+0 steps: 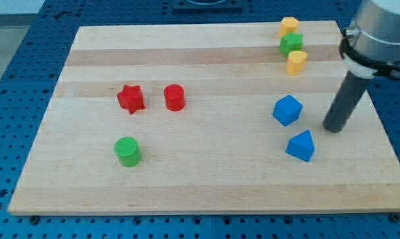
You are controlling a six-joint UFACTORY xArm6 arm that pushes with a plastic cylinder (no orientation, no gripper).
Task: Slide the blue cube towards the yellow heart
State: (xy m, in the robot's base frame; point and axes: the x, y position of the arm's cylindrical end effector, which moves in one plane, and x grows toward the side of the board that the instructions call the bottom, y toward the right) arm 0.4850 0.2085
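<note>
The blue cube [287, 109] sits on the wooden board at the view's right. The yellow heart [296, 62] lies above it, near the view's top right, just below a green star [291, 44]. My tip [333, 128] rests on the board to the right of the blue cube and slightly lower, a short gap apart from it. The tip is also up and to the right of a blue triangular block [300, 146].
A yellow block [288, 26] sits at the board's top edge above the green star. A red star [130, 98] and a red cylinder [175, 97] lie left of centre. A green cylinder [127, 151] lies at lower left. The board's right edge [376, 113] is close to my tip.
</note>
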